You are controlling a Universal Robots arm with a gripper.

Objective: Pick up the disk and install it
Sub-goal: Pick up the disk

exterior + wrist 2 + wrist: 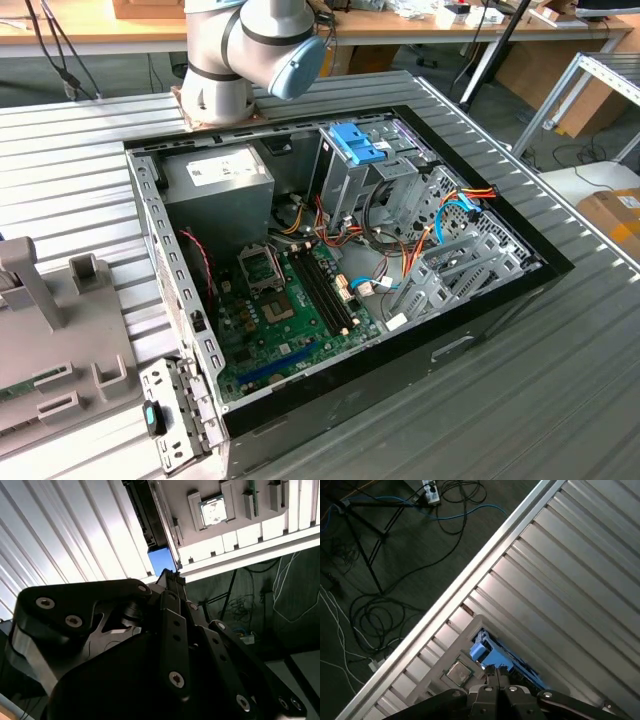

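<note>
1. At the exterior view's left you have a grey holding fixture (60, 330) resting on the ribbed metal table (560, 390). In the second wrist view a square processor chip (215, 511) sits in one of its pockets.
2. Also in the fixture is your disk (158, 420). It sits there, outside the computer case (450, 345) and not installed. In the first wrist view its blue rail (496, 656) runs along the fixture's edge.
3. Further right, the robot arm's base (215, 90) stands behind the open case. In the case's back corner below it is the grey power-supply box (220, 180).
4. The green motherboard (285, 315) lies on the case floor beside that box.
5. Right of it the tall metal drive cage (345, 190) stands upright with a blue latch (357, 143) on top. Loose coloured cables trail past it.
6. Your gripper (497, 670) appears in both wrist views, poised over the disk's blue end. Its fingers (172, 625) are drawn together at the tips and have hold of nothing.
</note>
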